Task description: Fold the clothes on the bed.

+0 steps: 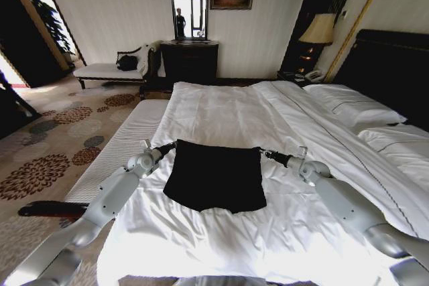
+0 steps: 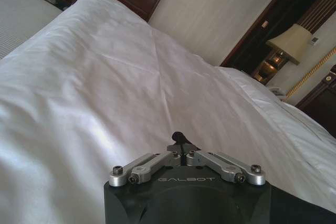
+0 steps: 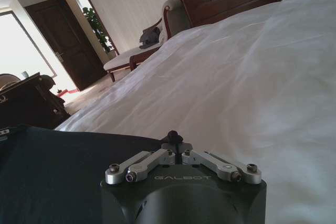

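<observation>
Beyond the left gripper (image 1: 171, 145), the bed (image 1: 221, 112) runs out of the head view at the right and near edges. Under the right gripper (image 3: 171, 136), the black T-shirt (image 3: 52, 171) is cut off by the picture's edge; its chest lettering cannot be seen.

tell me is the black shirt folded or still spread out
Still spread out: the black T-shirt is held stretched out over the bed, left claw and right claw at its far corners.
</observation>
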